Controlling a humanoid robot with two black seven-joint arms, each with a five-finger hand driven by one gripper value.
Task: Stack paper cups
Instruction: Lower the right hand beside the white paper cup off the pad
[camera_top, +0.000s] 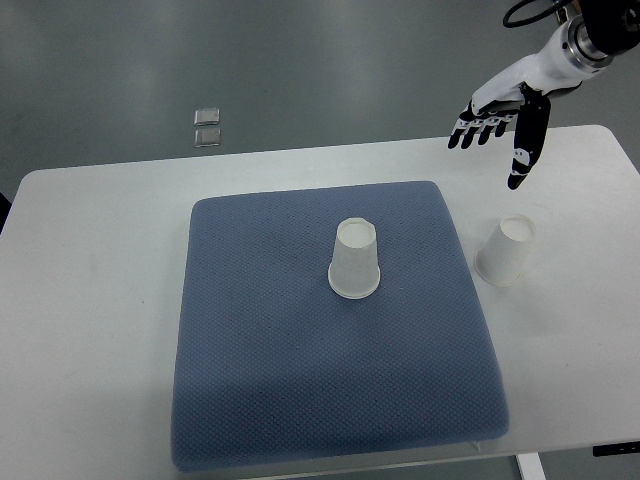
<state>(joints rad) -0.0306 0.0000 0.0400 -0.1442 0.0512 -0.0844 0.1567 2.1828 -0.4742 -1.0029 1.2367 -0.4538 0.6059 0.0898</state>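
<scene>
One white paper cup (355, 260) stands upside down near the middle of the blue mat (250, 380). A second white paper cup (505, 250) stands upside down on the white table, just off the mat's right edge. My right hand (497, 135) hovers above the table's far right, behind that second cup and apart from it. Its fingers are spread and hold nothing. The left arm does not show.
The white table (90, 300) carries the mat, and its far edge meets a grey floor. Two small clear squares (208, 126) lie on the floor beyond the far edge.
</scene>
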